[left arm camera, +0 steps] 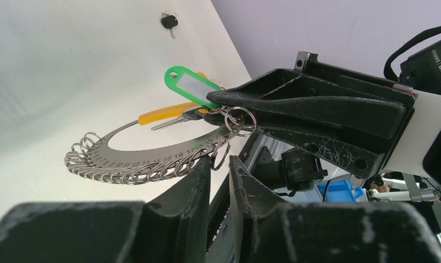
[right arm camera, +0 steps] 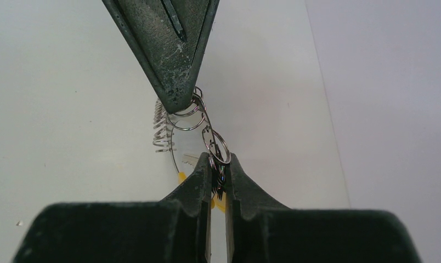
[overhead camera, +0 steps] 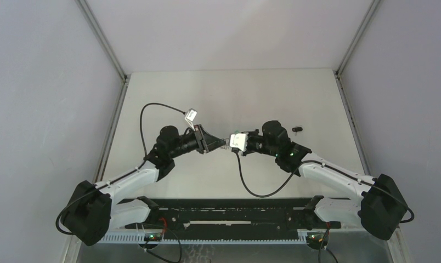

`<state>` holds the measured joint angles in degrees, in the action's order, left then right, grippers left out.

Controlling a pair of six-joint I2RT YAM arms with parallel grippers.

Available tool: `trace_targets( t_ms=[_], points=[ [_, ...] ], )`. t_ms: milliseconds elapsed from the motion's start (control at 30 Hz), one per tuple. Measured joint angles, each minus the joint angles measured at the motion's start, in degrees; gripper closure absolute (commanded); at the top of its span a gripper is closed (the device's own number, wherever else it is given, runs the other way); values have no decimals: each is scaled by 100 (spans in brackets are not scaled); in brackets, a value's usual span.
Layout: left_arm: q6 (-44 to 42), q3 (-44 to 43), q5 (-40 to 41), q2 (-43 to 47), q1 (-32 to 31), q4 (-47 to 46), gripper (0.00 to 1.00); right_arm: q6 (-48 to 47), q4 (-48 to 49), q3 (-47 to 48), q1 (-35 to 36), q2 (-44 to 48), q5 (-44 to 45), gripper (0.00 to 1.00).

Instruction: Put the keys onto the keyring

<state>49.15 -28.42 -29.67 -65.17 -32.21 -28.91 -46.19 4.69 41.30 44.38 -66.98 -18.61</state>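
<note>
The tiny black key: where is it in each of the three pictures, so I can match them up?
Top external: the black key lies on the table, just right of where the two arms meet.
Left wrist: near the top edge, left of centre, on the table beyond the keyring.
Right wrist: not in it.
Shared landmark: the keyring, pinched in both arms' jaws, shows in all three views.

Left arm (overhead camera: 128,179) and right arm (overhead camera: 339,175) are white shells with chunky black joints, each trailing a loopy black cable (overhead camera: 256,192). Fingers (left arm camera: 317,118) are matte black wedges, pretty scratched up.
</note>
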Motion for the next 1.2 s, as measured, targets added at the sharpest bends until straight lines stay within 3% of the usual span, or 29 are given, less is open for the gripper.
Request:
trace_targets(
  t_ms=[300, 500, 767, 967, 1200],
  points=[
    [42, 0, 17, 0, -13, -59, 85, 39, 138, -33, 2, 0, -15, 100],
    [83, 0, 101, 0, -20, -61, 100, 61, 181, -33, 4, -2, -11, 100],
    [-188, -136, 188, 105, -33, 474, 100, 146, 201, -92, 13, -39, 7, 99],
    [-992, -680, 560, 358, -118, 1679, 100, 374, 356, -197, 2, -39, -4, 100],
    [-1849, -844, 1093, 573, -442, 2131, 100, 782, 592, -278, 52, -39, -20, 100]
  ],
)
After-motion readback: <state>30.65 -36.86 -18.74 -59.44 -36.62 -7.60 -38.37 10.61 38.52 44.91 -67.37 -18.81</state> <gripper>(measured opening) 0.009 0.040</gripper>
